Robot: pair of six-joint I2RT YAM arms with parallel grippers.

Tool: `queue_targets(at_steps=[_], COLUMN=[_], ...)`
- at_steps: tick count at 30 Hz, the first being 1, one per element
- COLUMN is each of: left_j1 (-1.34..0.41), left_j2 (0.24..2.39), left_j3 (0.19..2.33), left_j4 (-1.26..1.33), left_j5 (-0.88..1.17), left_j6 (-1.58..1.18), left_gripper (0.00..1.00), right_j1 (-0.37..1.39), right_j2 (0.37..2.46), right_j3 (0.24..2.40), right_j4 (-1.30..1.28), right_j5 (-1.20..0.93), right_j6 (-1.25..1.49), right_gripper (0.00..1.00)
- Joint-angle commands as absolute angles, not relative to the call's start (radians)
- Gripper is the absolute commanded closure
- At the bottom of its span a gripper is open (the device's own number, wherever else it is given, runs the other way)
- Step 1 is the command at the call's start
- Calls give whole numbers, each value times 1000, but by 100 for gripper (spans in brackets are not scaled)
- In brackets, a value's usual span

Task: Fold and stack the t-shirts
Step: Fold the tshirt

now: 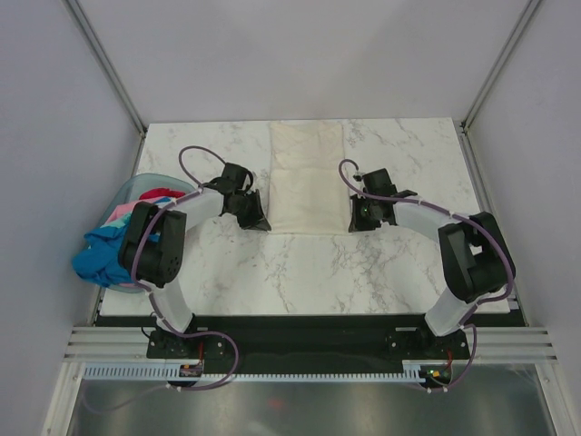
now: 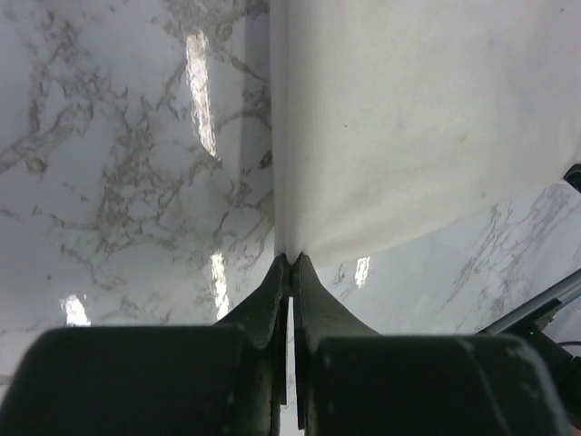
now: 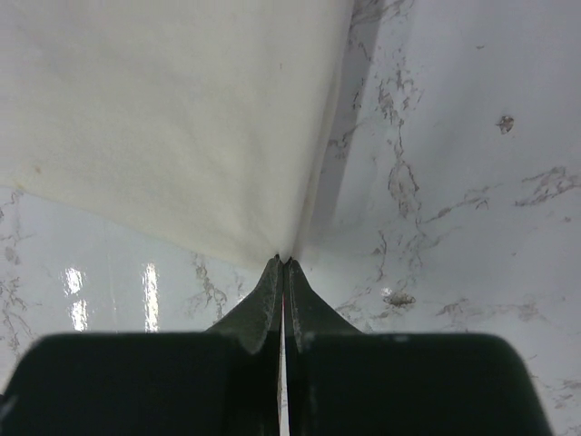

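Observation:
A cream-white t-shirt lies folded into a long strip on the marble table, running from the far edge toward the middle. My left gripper is shut on its near left corner; the wrist view shows the cloth pinched at the closed tips. My right gripper is shut on its near right corner, the cloth pinched at the tips. Other t-shirts, blue, pink and red, sit bunched in the basket at the left.
A pale blue plastic basket hangs over the table's left edge beside my left arm. White enclosure walls stand on three sides. Bare marble lies between the shirt and the arm bases.

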State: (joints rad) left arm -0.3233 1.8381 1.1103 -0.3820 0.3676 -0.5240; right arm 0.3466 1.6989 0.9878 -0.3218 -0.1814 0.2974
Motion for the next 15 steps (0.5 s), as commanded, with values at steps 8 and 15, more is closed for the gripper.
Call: queue_targets(at_steps=[8,15], left_j1=[-362,-410], left_j2=[1677,1603], left_j3=[937,848], left_j4=[-345,-341], left_j5=[327,307], left_j6=[-603,-641], left_gripper=[98,98], right_j1=[347,393], right_j2=[1562,1513], right_j3=[835,767], right_j4=[-241,-230], right_j5=[-146,-140], right_j6=[377,429], right_gripper=[100,100])
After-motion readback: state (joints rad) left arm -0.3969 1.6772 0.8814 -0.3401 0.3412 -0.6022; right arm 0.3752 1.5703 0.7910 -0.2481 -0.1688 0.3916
